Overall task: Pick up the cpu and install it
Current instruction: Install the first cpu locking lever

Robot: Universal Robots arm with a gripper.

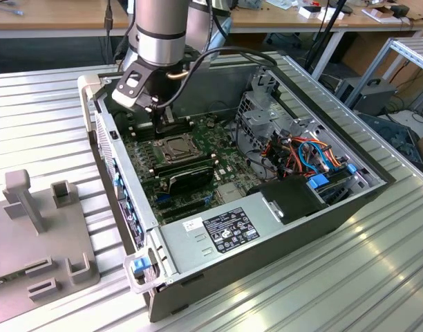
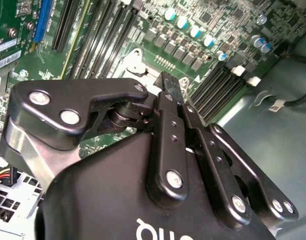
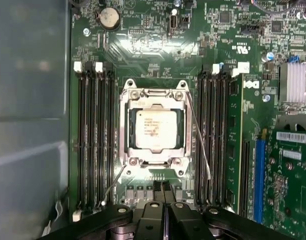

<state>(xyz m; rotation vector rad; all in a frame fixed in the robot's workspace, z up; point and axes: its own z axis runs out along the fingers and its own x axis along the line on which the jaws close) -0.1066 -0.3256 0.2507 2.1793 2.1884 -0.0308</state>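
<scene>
The cpu [image 3: 155, 129], a small square chip with a dull silver top, lies flat inside the socket's metal frame [image 3: 154, 92] on the green motherboard; in the exterior view the cpu [image 1: 175, 146] sits mid-board in the open computer case [image 1: 128, 207]. My gripper [image 3: 164, 186] hangs above the board just beside the socket, its two black fingers pressed together with nothing between them. The second wrist view has the gripper [image 2: 171, 82] shut over the board. In the exterior view the gripper [image 1: 168, 124] is just behind the socket.
Rows of dark memory slots [image 3: 95, 140] flank the socket, and two thin wire levers [image 3: 199, 135] angle out from it. A black card [image 1: 191, 178], a drive cage [image 1: 267, 117] and a power supply [image 1: 225, 232] fill the case. A grey fixture [image 1: 39, 228] stands at the exterior view's left.
</scene>
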